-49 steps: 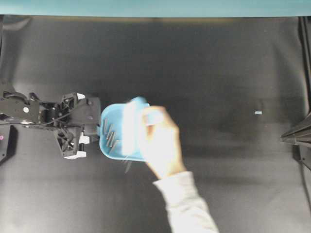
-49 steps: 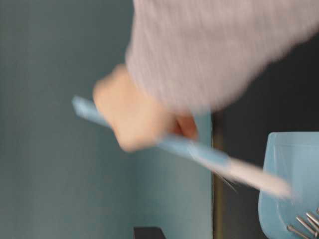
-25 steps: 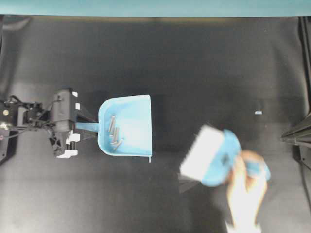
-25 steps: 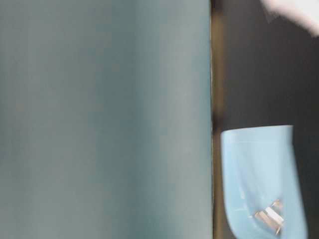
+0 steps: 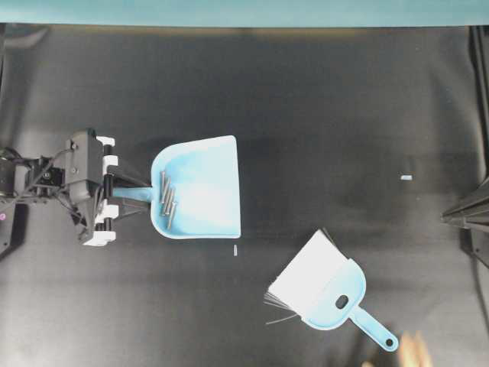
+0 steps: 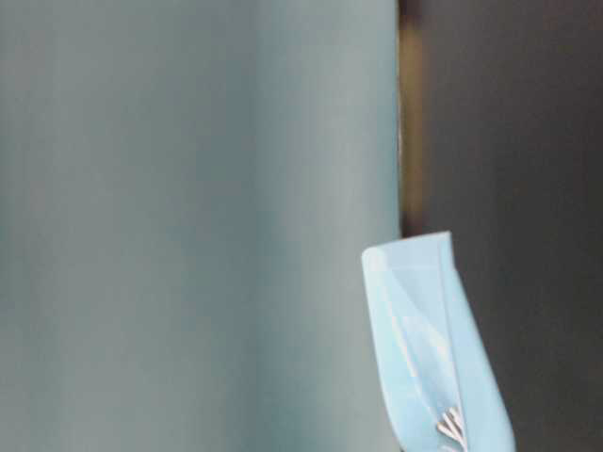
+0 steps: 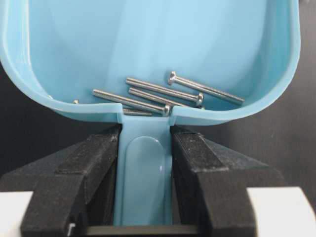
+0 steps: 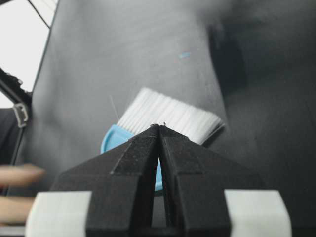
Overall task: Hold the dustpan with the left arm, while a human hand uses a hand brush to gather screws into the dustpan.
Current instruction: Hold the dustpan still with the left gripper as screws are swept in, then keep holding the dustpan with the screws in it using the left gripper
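Screws (image 7: 163, 96) are pooling at the back wall of the dustpan (image 5: 200, 187), at nine o'clock. Left gripper (image 7: 145, 163) is clamping its handle; keeping it tipped back should hold them. Right gripper (image 8: 159, 148) is idling closed, empty.

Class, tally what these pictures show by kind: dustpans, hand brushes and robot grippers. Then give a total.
dustpan: 1
hand brush: 1
grippers: 2, the left gripper and the right gripper
Total: 4
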Action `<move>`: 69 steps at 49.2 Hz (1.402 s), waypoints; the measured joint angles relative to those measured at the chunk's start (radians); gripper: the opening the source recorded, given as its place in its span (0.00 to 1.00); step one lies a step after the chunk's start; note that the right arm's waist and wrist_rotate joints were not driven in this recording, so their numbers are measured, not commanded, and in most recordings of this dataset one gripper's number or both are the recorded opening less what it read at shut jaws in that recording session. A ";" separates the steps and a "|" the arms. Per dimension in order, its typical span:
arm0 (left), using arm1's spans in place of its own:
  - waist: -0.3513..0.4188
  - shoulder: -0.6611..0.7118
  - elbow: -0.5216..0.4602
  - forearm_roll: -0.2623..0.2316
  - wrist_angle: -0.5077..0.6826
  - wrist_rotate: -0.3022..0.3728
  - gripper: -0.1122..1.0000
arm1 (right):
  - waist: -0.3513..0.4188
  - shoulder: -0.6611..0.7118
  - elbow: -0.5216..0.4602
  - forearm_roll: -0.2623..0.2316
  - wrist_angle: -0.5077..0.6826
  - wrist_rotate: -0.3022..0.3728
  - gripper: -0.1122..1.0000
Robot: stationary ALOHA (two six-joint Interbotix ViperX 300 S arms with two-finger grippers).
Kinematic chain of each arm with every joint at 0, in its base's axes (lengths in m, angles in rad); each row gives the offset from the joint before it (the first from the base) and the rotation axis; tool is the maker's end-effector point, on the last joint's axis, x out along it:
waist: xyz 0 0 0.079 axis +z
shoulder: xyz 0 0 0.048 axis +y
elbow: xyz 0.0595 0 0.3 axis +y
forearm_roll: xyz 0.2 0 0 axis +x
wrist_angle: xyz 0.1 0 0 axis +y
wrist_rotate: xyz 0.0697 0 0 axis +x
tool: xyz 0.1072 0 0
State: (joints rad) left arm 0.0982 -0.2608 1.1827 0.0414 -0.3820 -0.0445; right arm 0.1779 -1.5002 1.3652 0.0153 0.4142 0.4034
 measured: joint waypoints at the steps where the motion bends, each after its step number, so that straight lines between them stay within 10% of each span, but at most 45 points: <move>1: 0.000 -0.003 -0.002 0.002 0.006 -0.002 0.37 | 0.000 0.000 0.000 0.000 -0.002 0.002 0.10; 69: -0.074 0.032 -0.072 0.002 0.127 0.006 0.37 | 0.000 0.000 0.000 0.000 0.000 0.000 0.10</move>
State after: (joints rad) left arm 0.0245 -0.2286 1.1106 0.0430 -0.2546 -0.0383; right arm 0.1779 -1.5002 1.3652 0.0153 0.4142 0.4034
